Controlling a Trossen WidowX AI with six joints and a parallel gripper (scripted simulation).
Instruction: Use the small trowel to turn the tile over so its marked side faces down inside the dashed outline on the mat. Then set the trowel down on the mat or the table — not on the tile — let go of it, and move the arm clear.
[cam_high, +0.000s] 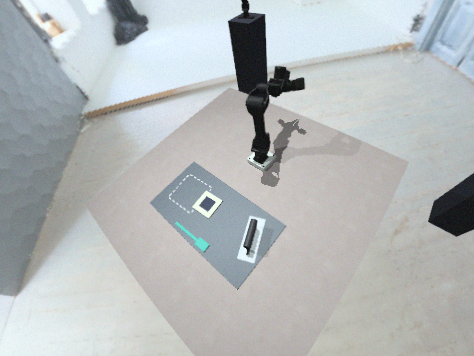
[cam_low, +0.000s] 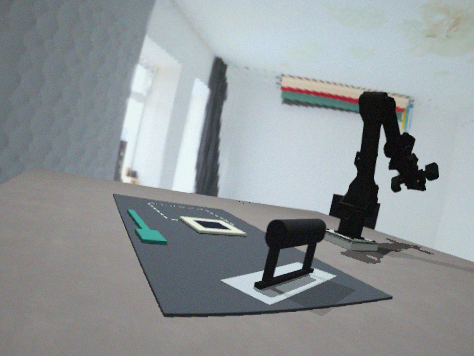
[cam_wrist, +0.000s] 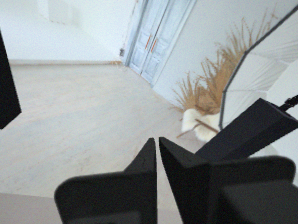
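Across the base from the gripper: the gray mat (cam_high: 227, 250) (cam_low: 200, 280), lower than the fingertips and well apart from them.
Gripper (cam_high: 300, 83) (cam_low: 417, 182) (cam_wrist: 156, 142): narrow, fingers together, nothing between them; raised, facing away from the work.
Tile (cam_high: 215, 199) (cam_low: 239, 232): on mat, below and well apart from fingertips; marked side up, at the open side of the dashed outline (cam_high: 170, 196) (cam_low: 159, 212). Not flipped.
Trowel (cam_high: 251, 235) (cam_low: 296, 233): my read is the black-handled one; far below the gripper, at the mat's other end, handle up, untouched.
Green tool (cam_high: 202, 244) (cam_low: 151, 236): also well apart from gripper, beside tile. Easy to grab by mistake if the tool ID is wrong.
Approach risk: closed fingers coming down would hit the handle; open first.
Grip risk: round bar may roll in the pads if caught off center.
Flip risk: blade edge too high or too fast would shove the tile, or land it partly outside the outline.
Shapes: tile flat, square, cream with dark square; handle a matte cylinder on two posts over a pale rectangular blade; green tool thin, square-headed; mat smooth, thin.
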